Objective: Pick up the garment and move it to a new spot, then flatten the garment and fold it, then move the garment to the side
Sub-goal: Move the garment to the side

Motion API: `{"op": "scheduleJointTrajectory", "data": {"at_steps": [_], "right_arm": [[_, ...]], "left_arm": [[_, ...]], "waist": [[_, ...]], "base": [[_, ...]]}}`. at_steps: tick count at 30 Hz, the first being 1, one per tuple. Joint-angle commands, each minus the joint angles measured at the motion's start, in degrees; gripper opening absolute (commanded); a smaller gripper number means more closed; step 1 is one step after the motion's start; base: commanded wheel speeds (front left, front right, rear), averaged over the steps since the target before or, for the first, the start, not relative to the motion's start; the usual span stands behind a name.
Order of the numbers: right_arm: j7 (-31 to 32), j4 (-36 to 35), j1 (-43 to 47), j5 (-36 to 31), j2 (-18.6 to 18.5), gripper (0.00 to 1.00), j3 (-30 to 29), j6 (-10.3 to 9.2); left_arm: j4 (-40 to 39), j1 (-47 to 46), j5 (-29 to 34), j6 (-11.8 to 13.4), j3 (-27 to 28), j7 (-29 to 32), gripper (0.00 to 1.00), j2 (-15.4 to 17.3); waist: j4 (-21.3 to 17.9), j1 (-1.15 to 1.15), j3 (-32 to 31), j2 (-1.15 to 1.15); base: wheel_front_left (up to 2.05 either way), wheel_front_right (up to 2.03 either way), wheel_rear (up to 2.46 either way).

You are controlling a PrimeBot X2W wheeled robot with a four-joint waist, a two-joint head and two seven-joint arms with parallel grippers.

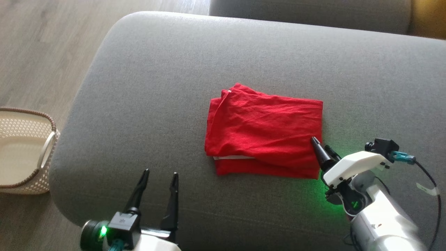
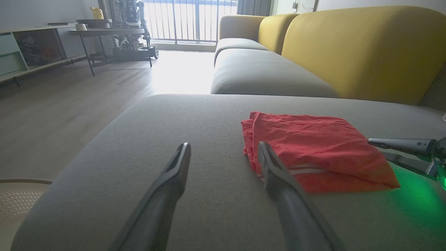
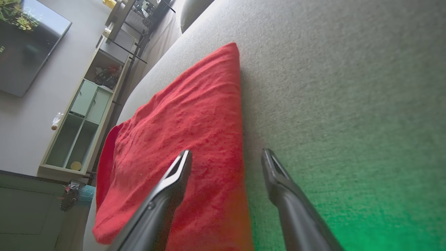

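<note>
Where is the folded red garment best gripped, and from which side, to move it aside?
Take the right edge near the front corner, from the right with the right tool. The garment lies flat in layers; that edge looks straight and closed, while left and front edges show loose layers. The open tool straddles that edge.

One red garment [image 1: 264, 136], one woven basket [image 1: 38, 181], two grippers, left gripper [image 1: 159, 173] and right gripper [image 1: 321, 143], each with two fingers [image 1: 137, 191].

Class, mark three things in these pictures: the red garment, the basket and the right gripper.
red garment [image 1: 264, 132], head view, middle of its folded top.
basket [image 1: 24, 127], head view, its inner latticed wall.
right gripper [image 3: 226, 152], right wrist view, midway between its fingertips.
</note>
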Motion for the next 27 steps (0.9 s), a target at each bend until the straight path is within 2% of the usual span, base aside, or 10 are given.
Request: {"op": "scheduleJointTrajectory", "data": {"at_steps": [1,2,4,5,11,15,21,27], "right_arm": [[0.5,-0.7,-2.6,1.5,-0.4,0.82,1.4,-0.01],[0.8,-0.5,-2.8,2.3,-0.5,0.59,1.6,-0.01],[1.1,-0.4,-3.1,3.3,-0.7,0.26,2.4,-0.01],[1.2,-0.4,-3.2,3.6,-0.9,0.0,3.0,-0.01],[1.3,-0.8,-3.5,5.6,-1.4,0.0,5.4,-0.01],[0.2,-2.4,-4.1,6.2,-2.7,0.0,7.6,-0.01],[-0.7,-5.4,-6.3,5.6,-6.8,0.0,10.9,-0.01],[-0.2,-8.1,-8.5,4.4,-12.5,0.0,12.7,-0.01]], "left_arm": [[-1.5,-3.5,-0.2,0.4,1.1,-0.3,1.0,-0.3],[-1.5,-3.6,-0.2,0.4,0.9,-0.3,1.0,-0.3],[-1.4,-3.8,-0.2,0.5,0.6,-0.3,1.0,-0.3],[-1.4,-3.8,-0.3,0.6,0.5,-0.3,1.0,-0.3],[-1.4,-3.7,-0.4,0.7,0.3,-0.3,1.0,-0.3],[-1.6,-3.4,-0.4,0.7,0.7,-0.3,1.0,-0.3],[-2.8,-3.7,-0.8,0.8,1.0,-0.3,1.0,-0.3],[-4.0,-4.7,-0.3,0.5,0.4,-0.3,1.0,-0.3]], "waist": [[0.3,-0.01,0.4,0.0],[0.4,-0.01,0.5,0.0],[0.5,-0.01,0.7,0.0],[0.5,-0.01,0.7,0.0],[0.0,-0.01,0.8,0.0],[-1.6,-0.01,0.9,0.0],[-6.9,-0.01,1.6,0.0],[-13.1,-0.01,3.0,0.0]], "base": [[0.0,0.0,0.0],[0.0,0.0,0.0],[0.0,0.0,0.0],[0.0,0.0,0.0],[0.0,0.0,0.0],[0.0,0.0,0.0],[0.0,0.0,0.0],[0.0,0.0,0.0]]}}
